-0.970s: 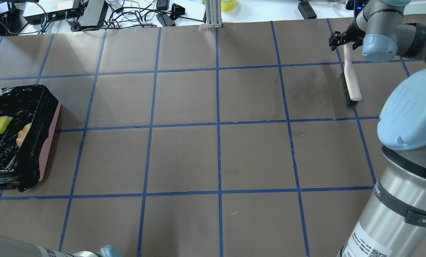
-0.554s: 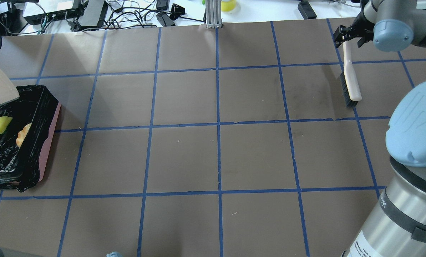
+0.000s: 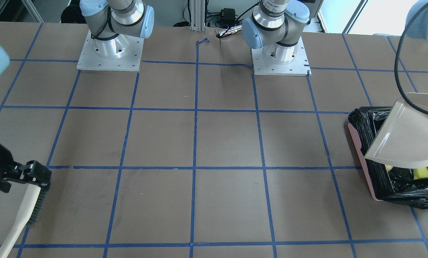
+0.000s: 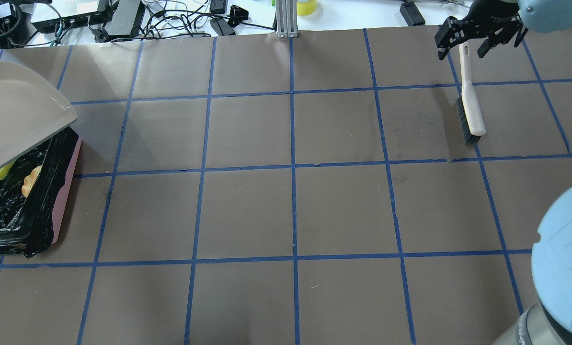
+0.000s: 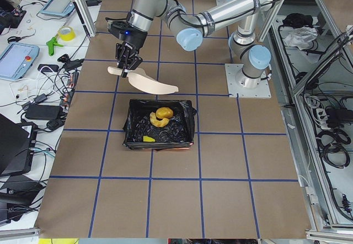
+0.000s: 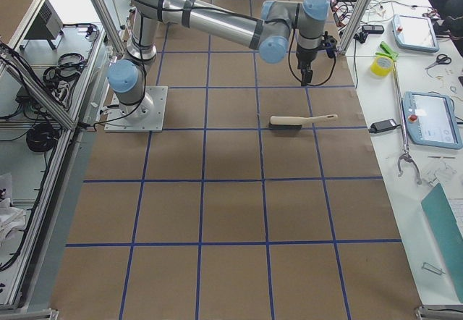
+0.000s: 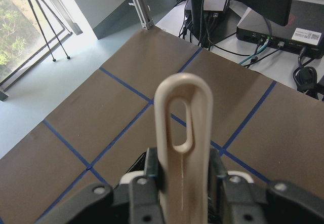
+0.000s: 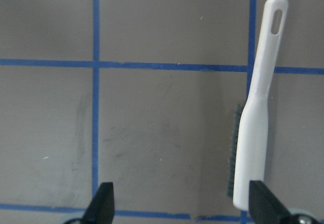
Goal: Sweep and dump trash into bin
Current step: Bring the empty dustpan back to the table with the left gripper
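The bin [image 4: 66,189], pink-sided with a black bag, stands at the table's left end; it also shows in the front view [image 3: 361,156] and the left view [image 5: 185,127]. Inside lie the tan lump [image 5: 164,112], the pale crescent [image 5: 160,122] and the sponge wedge [image 5: 149,139]. My left gripper [image 7: 182,176] is shut on the handle of the beige dustpan [image 4: 17,120], held tilted above the bin's far end [image 3: 407,136]. My right gripper [image 8: 183,206] is open and empty, raised above the handle end of the brush [image 4: 470,110], which lies flat on the table [image 8: 258,112].
Cables, power bricks and a tape roll lie beyond the table's far edge [image 4: 171,19]. A metal post [image 4: 284,19] stands at the far edge's middle. The brown paper with blue tape lines [image 4: 293,211] covers the table's middle.
The dustpan has swung in from the left over the bin's far end. My right gripper has risen off the brush handle toward the far edge. The brush has not moved.
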{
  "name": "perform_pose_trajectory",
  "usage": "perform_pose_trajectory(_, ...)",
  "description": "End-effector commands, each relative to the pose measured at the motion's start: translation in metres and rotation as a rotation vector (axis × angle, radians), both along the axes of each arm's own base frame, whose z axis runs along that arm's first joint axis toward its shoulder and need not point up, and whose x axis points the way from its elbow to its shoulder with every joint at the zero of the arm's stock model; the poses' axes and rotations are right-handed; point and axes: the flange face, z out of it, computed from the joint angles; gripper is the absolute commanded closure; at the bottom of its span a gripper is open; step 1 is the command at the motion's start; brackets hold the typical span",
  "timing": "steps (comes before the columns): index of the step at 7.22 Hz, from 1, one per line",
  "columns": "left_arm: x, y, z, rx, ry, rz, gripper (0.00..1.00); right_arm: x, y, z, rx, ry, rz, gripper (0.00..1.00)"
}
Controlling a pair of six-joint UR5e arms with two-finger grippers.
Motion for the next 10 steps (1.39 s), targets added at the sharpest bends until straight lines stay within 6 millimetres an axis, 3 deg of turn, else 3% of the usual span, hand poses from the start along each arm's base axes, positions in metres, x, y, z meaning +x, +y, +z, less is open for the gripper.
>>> perform_pose_trajectory(1, -0.050, -0.013, -0.021, -0.023, 0.138, 0.118, 1.00, 0.075, 0.052, 0.052, 0.060, -0.006, 0.055, 0.00)
perform_pose_trajectory(2, -0.073, -0.017, -0.030, -0.035, 0.195, 0.154, 1.00, 0.103, 0.076, 0.071, 0.078, -0.003, 0.046, 0.00)
perform_pose_trajectory(3, -0.093, -0.018, -0.036, -0.039, 0.212, 0.159, 1.00, 0.105, 0.101, 0.092, 0.090, -0.005, 0.044, 0.00)
perform_pose_trajectory(4, -0.097, -0.020, -0.052, -0.044, 0.249, 0.222, 1.00, 0.101, 0.110, 0.103, 0.077, 0.036, 0.058, 0.00)
perform_pose_trajectory(6, -0.105, -0.032, -0.088, -0.048, 0.378, 0.301, 1.00, 0.098, 0.115, 0.091, 0.101, 0.064, 0.060, 0.00)
perform_pose_trajectory(8, -0.121, -0.053, -0.135, -0.033, 0.528, 0.403, 1.00, 0.099, 0.117, 0.092, 0.090, 0.063, 0.058, 0.00)
perform_pose_trajectory(10, -0.143, -0.066, -0.169, -0.016, 0.558, 0.475, 1.00, 0.100, 0.126, 0.099, 0.086, 0.065, 0.052, 0.00)
